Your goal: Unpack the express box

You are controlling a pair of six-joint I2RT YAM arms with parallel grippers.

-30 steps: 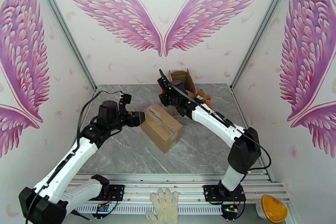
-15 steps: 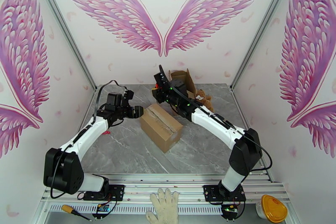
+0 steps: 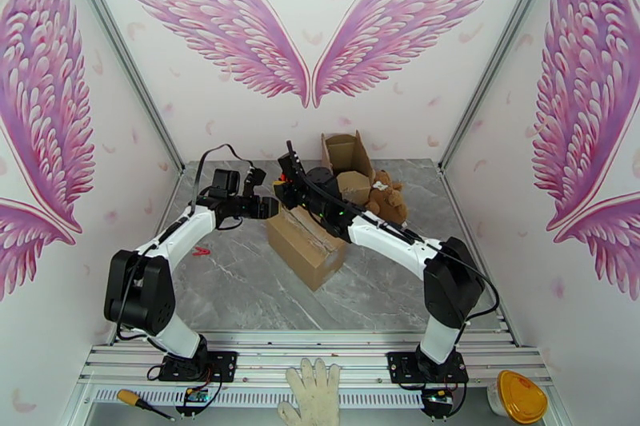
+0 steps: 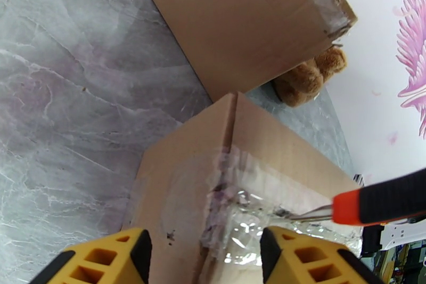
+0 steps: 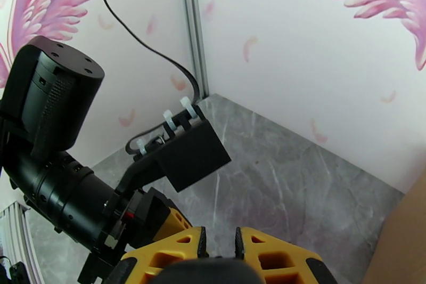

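The sealed express box (image 3: pixel 308 248) lies brown and taped in the middle of the grey table (image 3: pixel 240 292). My left gripper (image 3: pixel 268 208) is at its far left end. In the left wrist view its yellow fingers (image 4: pixel 106 258) stand apart, one on each side of the taped top seam of the box (image 4: pixel 181 173), so the left gripper (image 4: pixel 205 250) is open. My right gripper (image 3: pixel 290 189) is shut on a cutter (image 4: pixel 373 202) with a black and orange handle. The metal tip touches the clear tape (image 4: pixel 250 221). The black handle (image 5: pixel 207 272) sits between the right gripper's (image 5: pixel 218 245) fingers.
An opened cardboard box (image 3: pixel 344 152), a smaller box (image 3: pixel 354 184) and a brown teddy bear (image 3: pixel 388 197) stand at the back. A small red scrap (image 3: pixel 200 250) lies on the left. A glove (image 3: pixel 314 396), a screwdriver (image 3: pixel 140 402) and a yellow-lidded tub (image 3: pixel 518 396) lie beyond the front rail.
My left arm has stretched toward the far end of the box and its jaws have narrowed. The right gripper has carried the cutter left and down onto the tape.
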